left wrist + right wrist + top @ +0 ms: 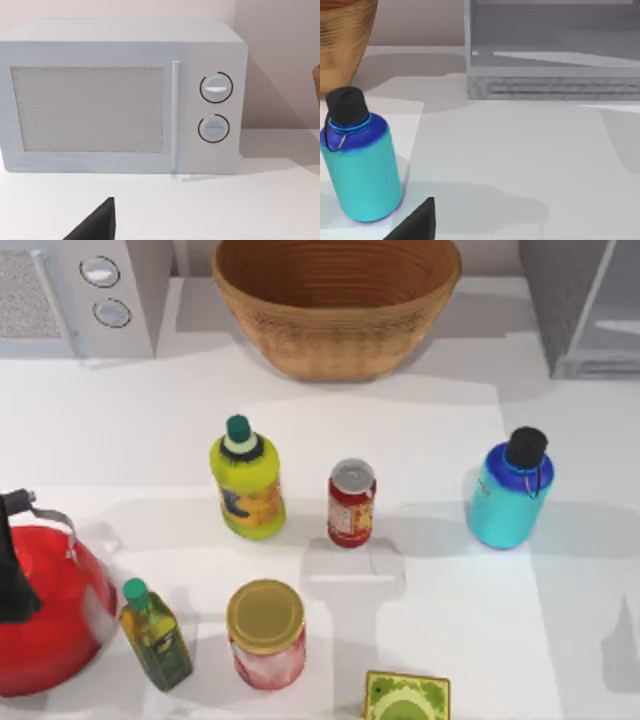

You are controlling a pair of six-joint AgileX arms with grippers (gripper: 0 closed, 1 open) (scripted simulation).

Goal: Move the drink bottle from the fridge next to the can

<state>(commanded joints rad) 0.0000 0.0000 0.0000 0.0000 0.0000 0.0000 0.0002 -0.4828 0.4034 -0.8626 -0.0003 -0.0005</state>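
The teal drink bottle (510, 495) with its black cap stands upright on the white table, right of the red can (351, 502), with a gap of about a bottle's width between them. The open grey fridge (590, 300) stands at the back right corner. In the right wrist view the drink bottle (362, 165) stands close by, with the fridge (550, 50) behind it. A dark piece of my right gripper (415, 222) juts in low beside the bottle and holds nothing. A dark piece of my left gripper (95, 222) shows in front of the microwave.
A wicker basket (335, 305) sits at the back centre and a grey microwave (70, 290) at the back left. A yellow-green bottle (247, 480) stands left of the can. Along the front are a red kettle (40, 610), an olive oil bottle (155, 635), a yellow-lidded jar (266, 635) and a green box (405, 698).
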